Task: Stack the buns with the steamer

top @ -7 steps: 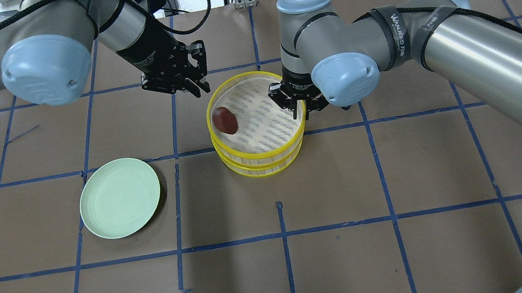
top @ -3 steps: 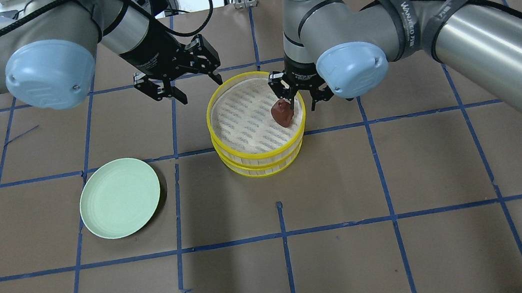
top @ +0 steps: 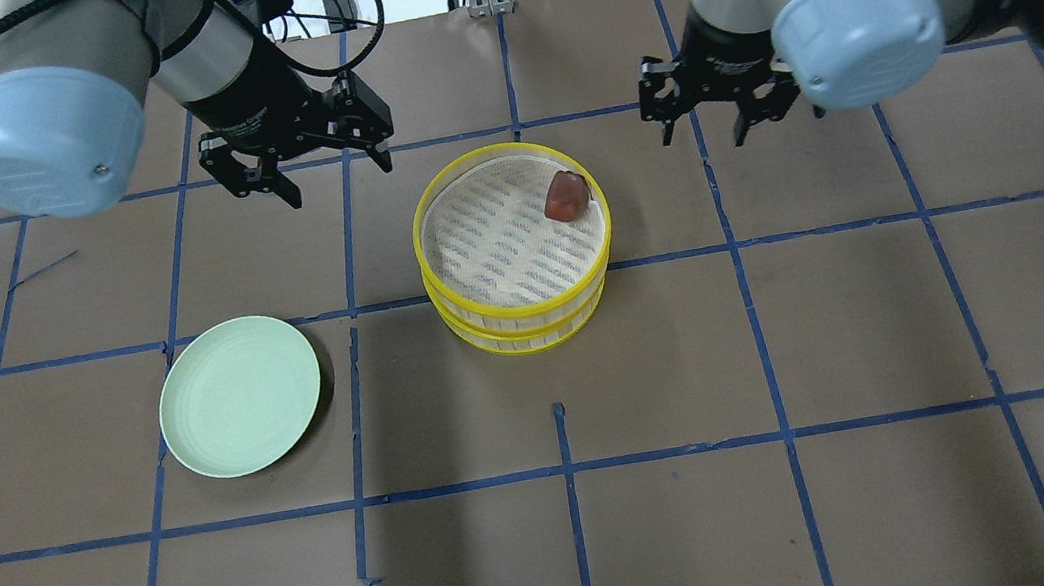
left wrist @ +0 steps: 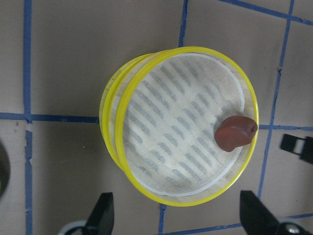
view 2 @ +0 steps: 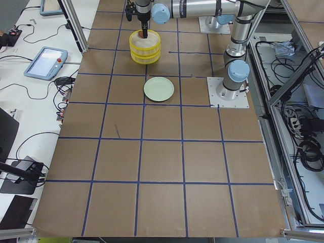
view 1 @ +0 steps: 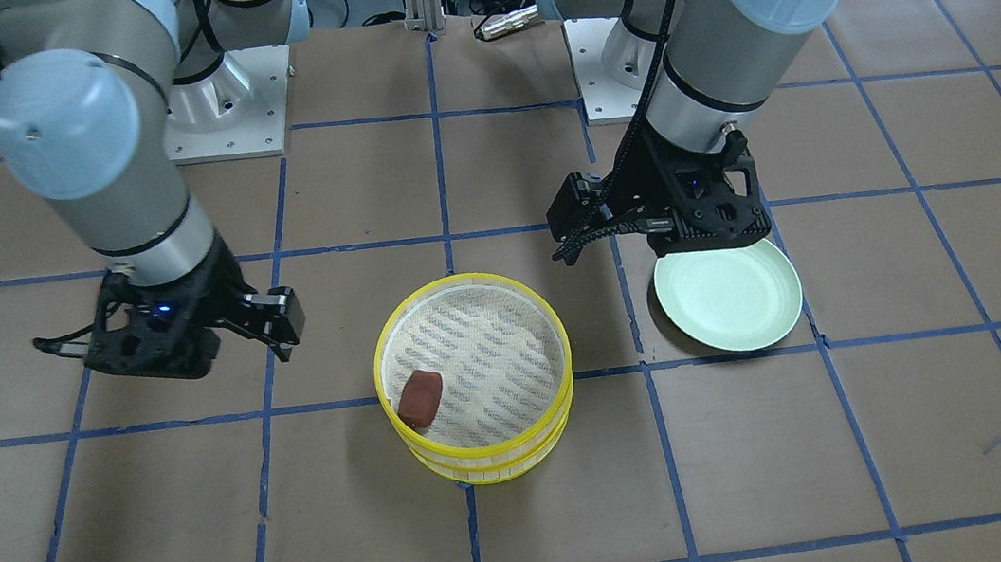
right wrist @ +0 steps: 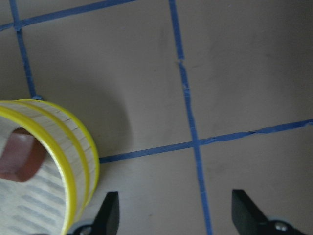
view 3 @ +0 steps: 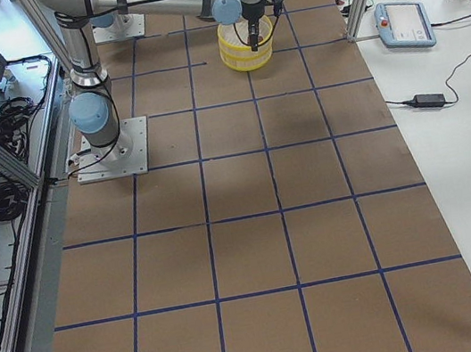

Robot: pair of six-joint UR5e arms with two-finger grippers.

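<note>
- My right gripper (top: 702,130) was over the brown bun (top: 567,196) a moment ago. Now it is lifted off and pulled back past the far right side of the steamer (top: 526,321), with its jaws apart and nothing between them.
- The brown bun lies loose on the mat of the top tier, close against the rim on my right and toward the far side. A second ago it sat at the opposite, left side of that tier, so it has rolled across by itself.
- My left gripper (top: 337,178) has also drawn away from the steamer's left rim. It hangs above the table with its jaws wide apart and holds nothing.
- The steamer stands as two stacked tiers and looks unmoved. The green plate (top: 240,396) sits bare, well apart on my left.
- I cannot see the white bun in any view. It may be hidden under the top tier, but that is only a guess.
- I judge the placing of the brown bun done, with both arms clearing off. If the white bun is indeed below, the stacking is close to finished.
</note>
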